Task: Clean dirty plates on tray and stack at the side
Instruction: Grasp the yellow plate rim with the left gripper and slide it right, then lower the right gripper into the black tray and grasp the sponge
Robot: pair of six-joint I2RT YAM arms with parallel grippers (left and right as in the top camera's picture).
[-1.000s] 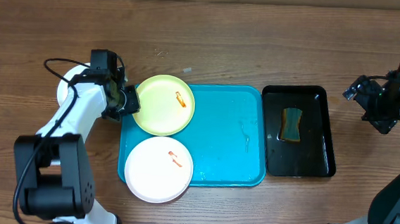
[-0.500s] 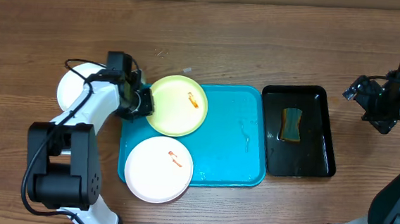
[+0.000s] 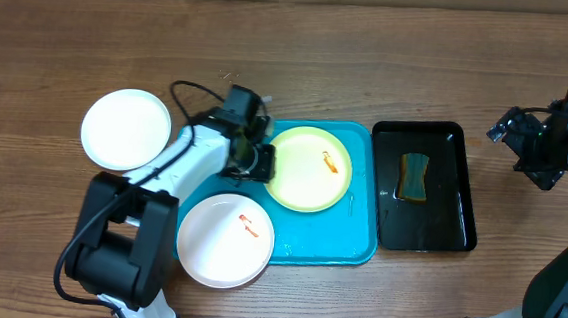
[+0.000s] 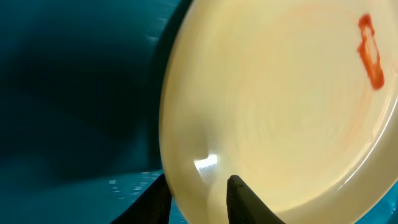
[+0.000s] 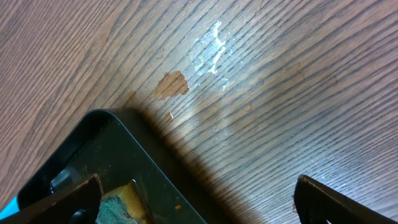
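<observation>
The pale yellow plate (image 3: 309, 168) with an orange smear lies over the middle of the turquoise tray (image 3: 359, 239). My left gripper (image 3: 256, 162) is shut on its left rim; the left wrist view shows the rim (image 4: 205, 155) pinched between my fingers (image 4: 198, 194). A white plate with an orange smear (image 3: 224, 239) sits at the tray's front left corner. A clean white plate (image 3: 126, 128) lies on the table left of the tray. My right gripper (image 3: 521, 146) is open and empty, above the table right of the black tray.
A glossy black tray (image 3: 457, 217) right of the turquoise tray holds a sponge (image 3: 414, 176); its corner (image 5: 106, 143) and the sponge (image 5: 121, 205) show in the right wrist view. Bare wood table lies behind and to the right.
My left gripper has carried the yellow plate rightward from the tray's back left corner to its middle. The clean white plate on the left is now uncovered. The right arm has not moved.
</observation>
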